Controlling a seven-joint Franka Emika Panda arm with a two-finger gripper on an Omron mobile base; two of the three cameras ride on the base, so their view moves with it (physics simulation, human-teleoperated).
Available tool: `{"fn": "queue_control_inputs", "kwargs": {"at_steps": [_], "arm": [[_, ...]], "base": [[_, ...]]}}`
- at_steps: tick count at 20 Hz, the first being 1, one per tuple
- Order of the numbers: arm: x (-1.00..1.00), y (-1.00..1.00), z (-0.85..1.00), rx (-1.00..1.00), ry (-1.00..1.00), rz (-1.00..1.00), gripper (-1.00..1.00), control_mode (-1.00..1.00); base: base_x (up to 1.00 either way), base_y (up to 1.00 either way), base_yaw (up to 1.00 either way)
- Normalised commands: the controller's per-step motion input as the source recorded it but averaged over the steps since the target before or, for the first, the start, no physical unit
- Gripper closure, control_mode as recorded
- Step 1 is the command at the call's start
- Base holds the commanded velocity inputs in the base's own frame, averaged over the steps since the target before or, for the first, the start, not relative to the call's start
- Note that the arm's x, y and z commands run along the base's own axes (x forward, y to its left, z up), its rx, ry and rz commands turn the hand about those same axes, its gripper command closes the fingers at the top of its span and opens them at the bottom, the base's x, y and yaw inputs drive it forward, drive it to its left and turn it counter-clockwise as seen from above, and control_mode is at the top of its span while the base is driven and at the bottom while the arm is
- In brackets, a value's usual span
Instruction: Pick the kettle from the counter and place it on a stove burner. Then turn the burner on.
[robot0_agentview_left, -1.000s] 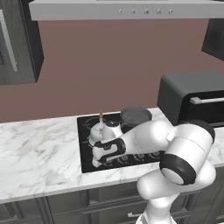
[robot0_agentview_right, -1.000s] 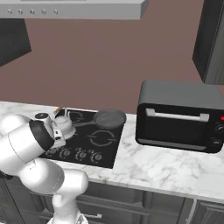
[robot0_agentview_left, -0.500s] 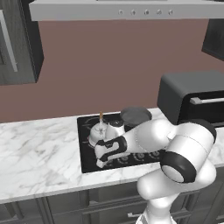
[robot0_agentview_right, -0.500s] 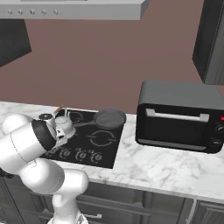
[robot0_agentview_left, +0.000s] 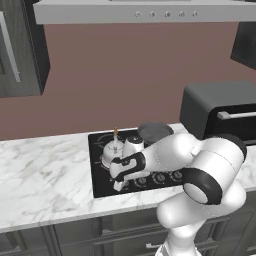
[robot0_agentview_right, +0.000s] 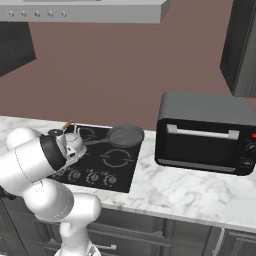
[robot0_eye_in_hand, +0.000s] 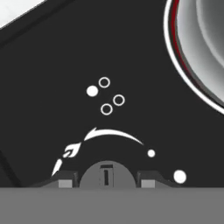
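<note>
Straddling a front-left cooktop (robot0_agentview_left: 100, 187) knob (robot0_eye_in_hand: 105, 175), my gripper (robot0_eye_in_hand: 105, 180) stood narrowly open, gripping nothing; the kettle (robot0_agentview_left: 113, 151) rested behind on its burner (robot0_eye_in_hand: 175, 65).

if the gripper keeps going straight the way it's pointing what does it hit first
Most likely the round dark stove knob sitting between its fingers, on the black glass cooktop. How far off it is cannot be told.

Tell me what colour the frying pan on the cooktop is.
Dark grey; the frying pan shows best in the right base view.
</note>
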Motion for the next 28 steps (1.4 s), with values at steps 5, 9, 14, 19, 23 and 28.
{"fn": "queue_control_inputs", "kwargs": {"at_steps": [5, 9, 14, 19, 23, 28], "arm": [[-0.03, 0.00, 0.00, 0.00, -0.05, 0.00, -1.00, -1.00], [-0.21, -0.06, 0.14, 0.00, -0.08, 0.00, -1.00, -1.00], [-0.19, -0.15, 0.51, 0.00, -0.10, 0.00, -1.00, -1.00], [-0.22, -0.13, 0.73, 0.00, -0.09, 0.00, -1.00, -1.00], [-0.39, 0.00, 0.60, 0.00, -0.05, 0.05, -1.00, -1.00], [-0.40, 0.17, 0.54, 0.00, -0.09, 0.12, -1.00, -1.00]], "base": [[0.00, 0.00, 0.00], [0.00, 0.00, 0.00], [0.00, 0.00, 0.00], [0.00, 0.00, 0.00], [0.00, 0.00, 0.00], [0.00, 0.00, 0.00]]}}
